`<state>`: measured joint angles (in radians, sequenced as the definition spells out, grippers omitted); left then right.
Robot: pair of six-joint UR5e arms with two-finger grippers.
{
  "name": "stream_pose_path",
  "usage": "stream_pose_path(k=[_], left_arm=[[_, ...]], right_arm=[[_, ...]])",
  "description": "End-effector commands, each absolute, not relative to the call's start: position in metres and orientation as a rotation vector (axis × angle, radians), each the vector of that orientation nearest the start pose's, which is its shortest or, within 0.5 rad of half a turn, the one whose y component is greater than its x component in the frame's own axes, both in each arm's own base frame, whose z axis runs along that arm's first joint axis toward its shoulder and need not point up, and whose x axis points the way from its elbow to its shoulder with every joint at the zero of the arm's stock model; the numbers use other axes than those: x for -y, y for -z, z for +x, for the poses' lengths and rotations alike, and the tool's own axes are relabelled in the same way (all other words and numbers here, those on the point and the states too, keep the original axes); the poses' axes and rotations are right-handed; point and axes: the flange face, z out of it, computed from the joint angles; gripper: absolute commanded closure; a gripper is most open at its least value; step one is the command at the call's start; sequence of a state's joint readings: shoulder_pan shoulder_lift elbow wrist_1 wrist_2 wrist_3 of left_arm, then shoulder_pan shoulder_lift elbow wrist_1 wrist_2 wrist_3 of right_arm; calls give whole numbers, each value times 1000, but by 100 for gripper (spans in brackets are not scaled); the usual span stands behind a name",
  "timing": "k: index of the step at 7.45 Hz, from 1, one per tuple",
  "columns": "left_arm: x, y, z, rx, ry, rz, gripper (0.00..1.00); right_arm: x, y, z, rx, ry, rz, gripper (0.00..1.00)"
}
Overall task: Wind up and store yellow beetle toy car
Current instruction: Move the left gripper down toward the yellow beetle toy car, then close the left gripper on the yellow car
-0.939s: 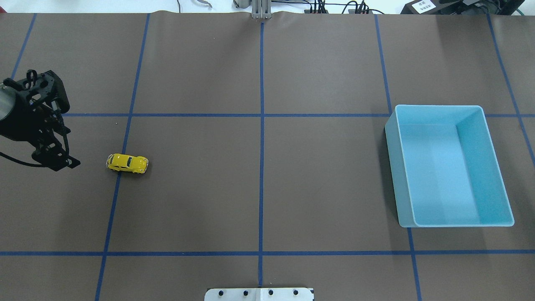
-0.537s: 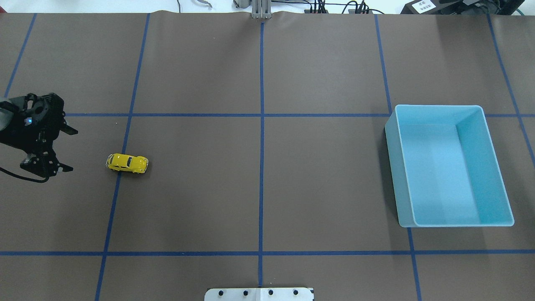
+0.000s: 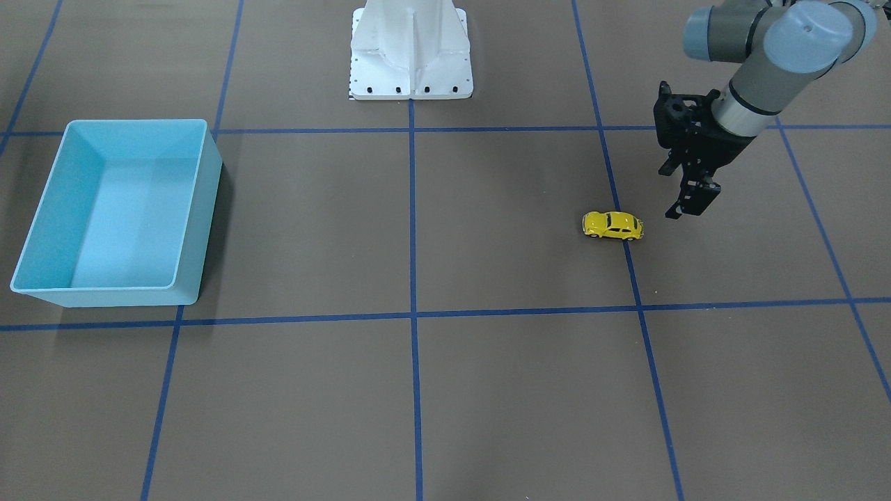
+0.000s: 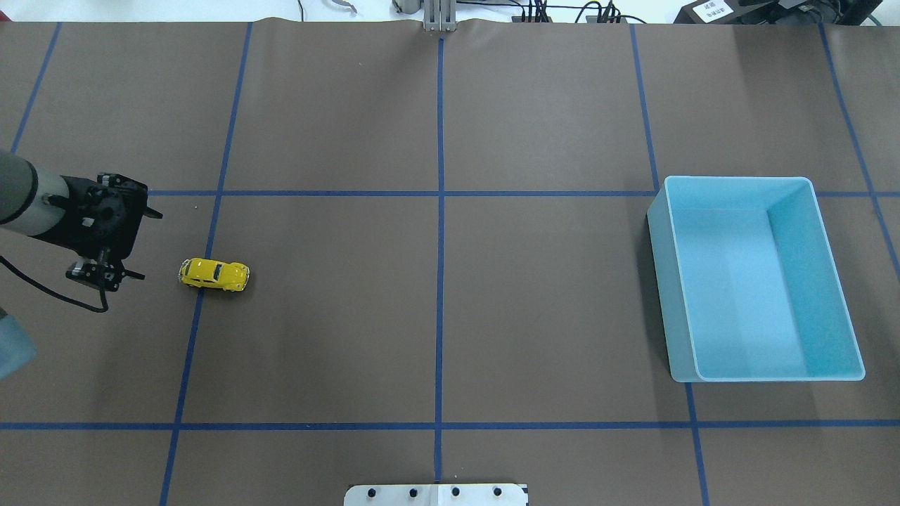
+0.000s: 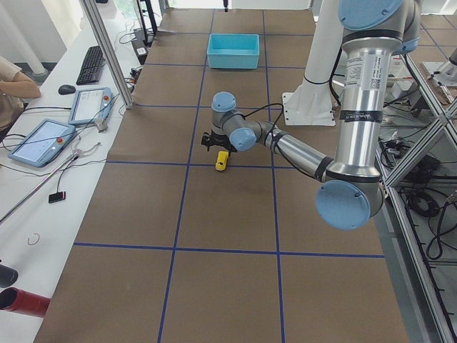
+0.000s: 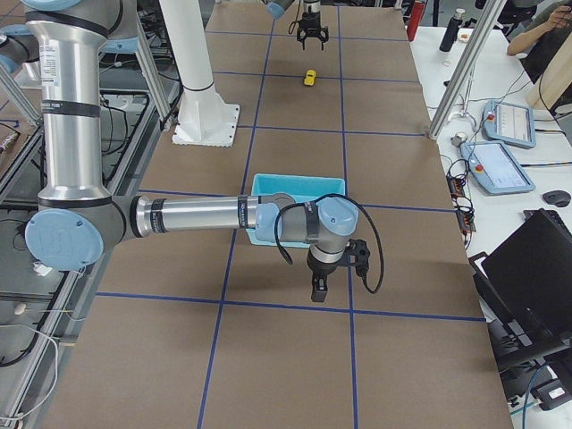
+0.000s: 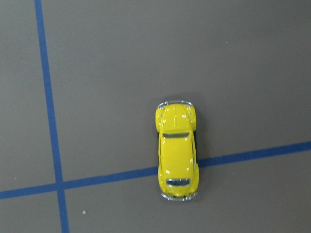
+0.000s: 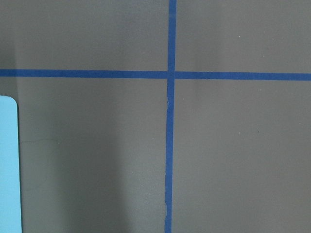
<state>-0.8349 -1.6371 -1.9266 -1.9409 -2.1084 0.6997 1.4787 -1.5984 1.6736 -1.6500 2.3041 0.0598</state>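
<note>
**Yellow beetle toy car (image 4: 214, 274): one unit, upright on its wheels.**
I log a tiny, glossy yellow body of rounded Beetle form, with dark windows and pale bright trim at both ends. From above I can make out little of its wheels. It stands on the brown tabletop (image 4: 337, 316), on the robot's left side. One end of the car lies over a blue tape line (image 4: 191, 330), which passes beneath it. Its long axis runs roughly across the tabletop, left to right, at a slight skew.
</note>
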Motion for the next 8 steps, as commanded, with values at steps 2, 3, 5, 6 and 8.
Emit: stream_pose_path(k=[2, 3, 5, 6, 8], left_arm=[[433, -413, 333, -666, -1400, 758, 0], [434, -403, 364, -667, -1430, 762, 0], [427, -405, 391, -596, -1446, 712, 0], [422, -405, 401, -569, -1460, 693, 0], [413, -411, 415, -525, -1481, 658, 0]], right_arm=[[483, -632, 22, 731, 30, -59, 0], [483, -631, 22, 731, 30, -57, 0], [483, -631, 23, 731, 29, -57, 0], [483, -631, 23, 731, 29, -57, 0], [483, -631, 23, 731, 29, -57, 0]])
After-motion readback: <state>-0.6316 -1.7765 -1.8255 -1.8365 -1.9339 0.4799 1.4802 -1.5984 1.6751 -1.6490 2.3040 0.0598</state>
